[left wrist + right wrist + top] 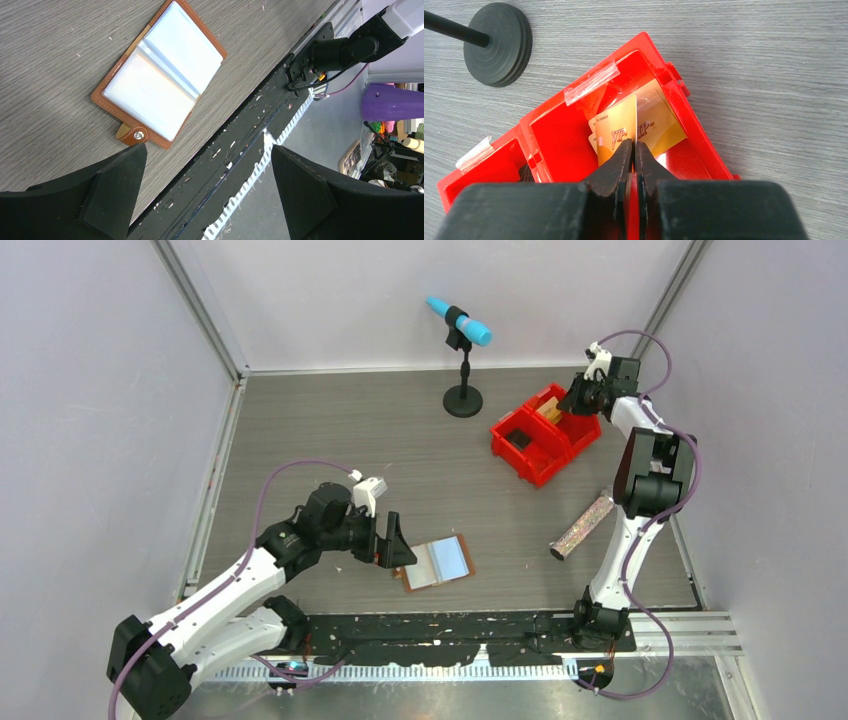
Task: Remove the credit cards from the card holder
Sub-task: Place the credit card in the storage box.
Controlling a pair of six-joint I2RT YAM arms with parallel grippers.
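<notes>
Card holder (438, 562): brown leather bi-fold, lying open and flat on desk (330, 440), toward 6 o'clock of the surface, close to the front rail. Pale blue-grey clear sleeves facing up, with no card visible in them from the left wrist view. Snap tab (134, 135) at the 9 o'clock edge in the top view.

Left end effector (397, 545): just beside the holder at its 9 o'clock, not touching, fingers spread wide, nothing between them.

Right end effector (634, 147): well apart from the holder, at its 1 o'clock, lowered over red bins (530, 468). Fingers narrowed onto the near edge of gold card (616, 125) marked VIP, with the card standing inside one compartment. Second gold card (664, 130) leaning just behind it in the same compartment.

Step in hand, as judged: dropping off the gripped card, probably among the last. To do it well, release only with the whole card below the bin rim, then open gently and withdraw straight up, without dragging the bin or flicking the resting card out.

Desk: grey wood-grain laminate, black rail along the near edge.
- Microphone stand (462, 400) with blue-tipped microphone (460, 322), at 12 o'clock from the holder.
- Glittery tube (582, 525), at 3 o'clock from the holder.

Room: plain pale grey walls on three sides, metal frame posts in the far corners.
</notes>
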